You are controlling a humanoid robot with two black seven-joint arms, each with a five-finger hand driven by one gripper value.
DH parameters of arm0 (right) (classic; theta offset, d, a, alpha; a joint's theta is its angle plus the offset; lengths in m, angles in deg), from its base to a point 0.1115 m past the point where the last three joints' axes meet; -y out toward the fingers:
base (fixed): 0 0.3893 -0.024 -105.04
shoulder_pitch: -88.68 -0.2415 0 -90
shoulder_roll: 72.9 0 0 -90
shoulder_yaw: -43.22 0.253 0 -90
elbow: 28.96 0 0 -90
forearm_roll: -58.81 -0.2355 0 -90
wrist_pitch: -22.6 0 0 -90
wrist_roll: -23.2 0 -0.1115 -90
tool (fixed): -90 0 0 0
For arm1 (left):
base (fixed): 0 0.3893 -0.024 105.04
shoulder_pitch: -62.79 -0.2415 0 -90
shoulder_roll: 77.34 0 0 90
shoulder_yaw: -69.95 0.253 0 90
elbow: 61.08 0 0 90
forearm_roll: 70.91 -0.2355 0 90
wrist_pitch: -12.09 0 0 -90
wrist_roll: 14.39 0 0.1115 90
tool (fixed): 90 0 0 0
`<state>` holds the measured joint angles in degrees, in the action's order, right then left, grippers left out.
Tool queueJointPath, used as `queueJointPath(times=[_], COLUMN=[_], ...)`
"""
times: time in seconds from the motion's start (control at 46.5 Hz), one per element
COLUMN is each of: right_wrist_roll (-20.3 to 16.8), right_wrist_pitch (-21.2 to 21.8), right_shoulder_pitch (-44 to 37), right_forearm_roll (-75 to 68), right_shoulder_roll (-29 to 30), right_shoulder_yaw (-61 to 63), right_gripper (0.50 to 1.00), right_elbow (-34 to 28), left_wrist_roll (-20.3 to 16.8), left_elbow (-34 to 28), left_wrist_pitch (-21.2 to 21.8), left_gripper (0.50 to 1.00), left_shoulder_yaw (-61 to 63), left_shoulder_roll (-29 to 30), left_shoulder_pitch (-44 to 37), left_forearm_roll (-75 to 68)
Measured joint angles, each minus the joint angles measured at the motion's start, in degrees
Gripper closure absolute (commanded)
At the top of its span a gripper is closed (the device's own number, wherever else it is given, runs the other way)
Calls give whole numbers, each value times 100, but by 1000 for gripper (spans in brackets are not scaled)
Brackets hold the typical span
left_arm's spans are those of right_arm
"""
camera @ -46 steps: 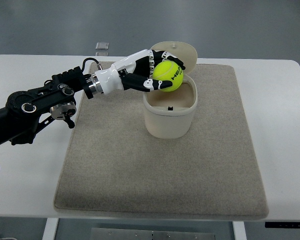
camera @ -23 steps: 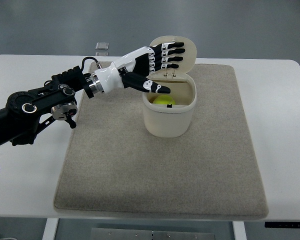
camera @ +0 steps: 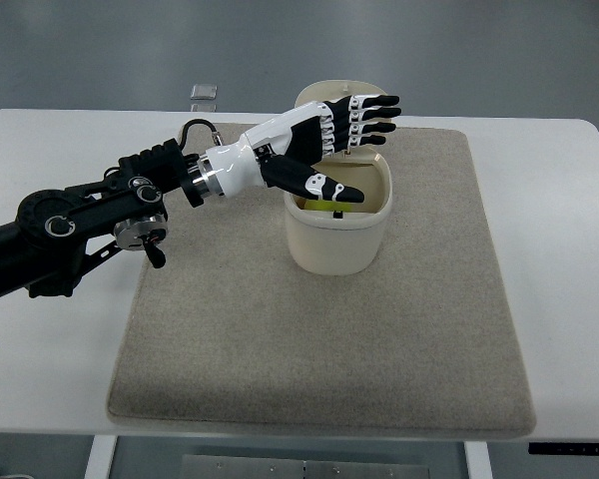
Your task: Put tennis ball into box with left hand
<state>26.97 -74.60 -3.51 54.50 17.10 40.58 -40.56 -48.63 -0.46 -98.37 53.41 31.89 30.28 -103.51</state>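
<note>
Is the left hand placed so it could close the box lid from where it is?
Probably not: the left hand is open, empty, fingers spread right before the upright lid, not behind it.

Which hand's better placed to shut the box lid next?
Left, probably. The left hand is open above the box, fingers spread just in front of the raised lid. The tennis ball already sits inside. No right arm shows in the top view.
</note>
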Motion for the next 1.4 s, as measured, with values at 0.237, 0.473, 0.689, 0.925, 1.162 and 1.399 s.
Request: queueJointPath(times=[0.237,0.473,0.689,0.925,1.162,1.399], right_wrist_roll=[2,1,0,-1,-1,-1], right_wrist_pitch=[0,0,0,0,0,0], right_shoulder_pitch=[0,1,0,0,1,0], right_forearm_roll=[0,0,0,0,0,0], right_shoulder_roll=[0,0,0,0,0,0], right_shoulder_yaw=[0,0,0,0,0,0], right_gripper=[599,599,599,599,599,599], right_elbow=[0,0,0,0,0,0], left_wrist_roll=[-22,-13,-12,-12,-12,-12], left_elbow=[130,318,334,166,-1283,-2502], left_wrist_pitch=[373,465,502,623,634,540], left_gripper=[658,649,647,645,626,604], left_shoulder_yaw=[-538,-1608,-1887,-2258,-2344,-2358], left_shoulder_roll=[181,255,264,263,-61,-467], left_shoulder_pitch=[-56,-435,-651,-690,-671,-564], left_forearm_roll=[244,853,936,1365,2201,2274])
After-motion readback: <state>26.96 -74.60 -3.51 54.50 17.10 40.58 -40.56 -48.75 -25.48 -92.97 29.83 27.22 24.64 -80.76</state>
